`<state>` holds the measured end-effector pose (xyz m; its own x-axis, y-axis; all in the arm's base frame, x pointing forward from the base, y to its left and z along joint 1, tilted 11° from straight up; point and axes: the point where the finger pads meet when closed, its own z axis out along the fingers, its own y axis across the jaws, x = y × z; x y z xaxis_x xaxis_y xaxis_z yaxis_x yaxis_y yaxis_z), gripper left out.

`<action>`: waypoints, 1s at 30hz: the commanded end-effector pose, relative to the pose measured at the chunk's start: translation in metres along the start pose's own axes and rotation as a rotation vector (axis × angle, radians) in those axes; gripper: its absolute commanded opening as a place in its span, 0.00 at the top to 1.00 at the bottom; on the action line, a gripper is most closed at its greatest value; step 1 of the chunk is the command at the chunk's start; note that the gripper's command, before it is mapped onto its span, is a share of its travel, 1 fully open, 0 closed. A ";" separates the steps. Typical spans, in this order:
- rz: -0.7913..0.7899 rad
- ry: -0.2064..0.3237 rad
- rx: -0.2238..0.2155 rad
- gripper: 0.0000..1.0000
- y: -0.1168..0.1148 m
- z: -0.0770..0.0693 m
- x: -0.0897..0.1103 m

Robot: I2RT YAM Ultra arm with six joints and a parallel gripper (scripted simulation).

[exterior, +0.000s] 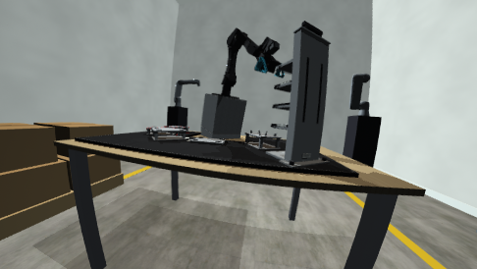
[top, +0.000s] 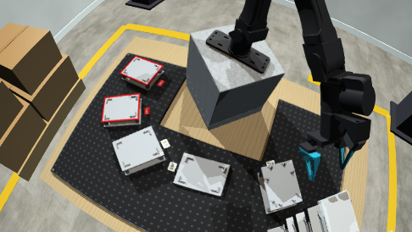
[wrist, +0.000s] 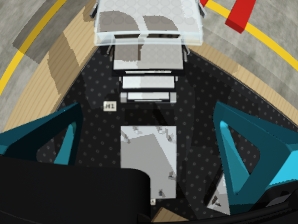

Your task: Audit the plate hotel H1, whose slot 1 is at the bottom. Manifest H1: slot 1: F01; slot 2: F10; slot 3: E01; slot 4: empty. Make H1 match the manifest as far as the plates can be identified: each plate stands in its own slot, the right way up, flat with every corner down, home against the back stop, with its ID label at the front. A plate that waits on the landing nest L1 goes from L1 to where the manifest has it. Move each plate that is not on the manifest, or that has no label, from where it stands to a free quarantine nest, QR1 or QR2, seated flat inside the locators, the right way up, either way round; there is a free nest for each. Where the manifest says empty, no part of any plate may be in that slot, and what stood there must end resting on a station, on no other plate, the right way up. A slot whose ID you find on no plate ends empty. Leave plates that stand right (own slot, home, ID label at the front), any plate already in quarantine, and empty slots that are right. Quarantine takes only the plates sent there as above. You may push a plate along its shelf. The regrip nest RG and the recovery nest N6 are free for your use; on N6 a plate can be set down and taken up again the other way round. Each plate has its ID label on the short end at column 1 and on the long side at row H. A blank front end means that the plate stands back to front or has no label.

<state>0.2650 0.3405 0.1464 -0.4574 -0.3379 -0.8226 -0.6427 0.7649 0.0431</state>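
The plate hotel H1 (exterior: 306, 93) is a tall grey tower at the table's right end, and its shelves stick out toward the arm. From above, its pale top (top: 339, 212) and shelf edges show at the bottom right. My gripper (top: 326, 162) (exterior: 269, 66) has cyan fingers, is open and empty, and hangs in front of the hotel at the height of the upper shelves. The wrist view looks down the hotel front: a pale top plate or shelf (wrist: 148, 3) with lower shelf edges (wrist: 148, 86) stepping out beneath it. I cannot read any plate labels. My open fingers frame a pale square nest (wrist: 149, 156) below.
Two red-framed quarantine nests (top: 141, 71) (top: 121, 108) lie at the far left. Three more pale nests (top: 138, 149) (top: 202, 174) (top: 280, 186) lie along the black mat. The grey arm pedestal (top: 231, 76) stands in the middle. Cardboard boxes (top: 30, 85) stand off the table's left.
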 end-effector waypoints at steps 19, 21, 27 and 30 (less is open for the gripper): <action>0.003 -0.017 -0.003 0.00 0.001 -0.011 0.003; 0.003 -0.017 -0.003 0.00 0.001 -0.013 0.006; 0.003 -0.017 -0.003 0.00 0.001 -0.018 0.010; 0.003 -0.017 -0.003 0.00 0.001 -0.021 0.014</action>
<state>0.2457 0.3238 0.1377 -0.4597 -0.3465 -0.8176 -0.6451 0.7631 0.0393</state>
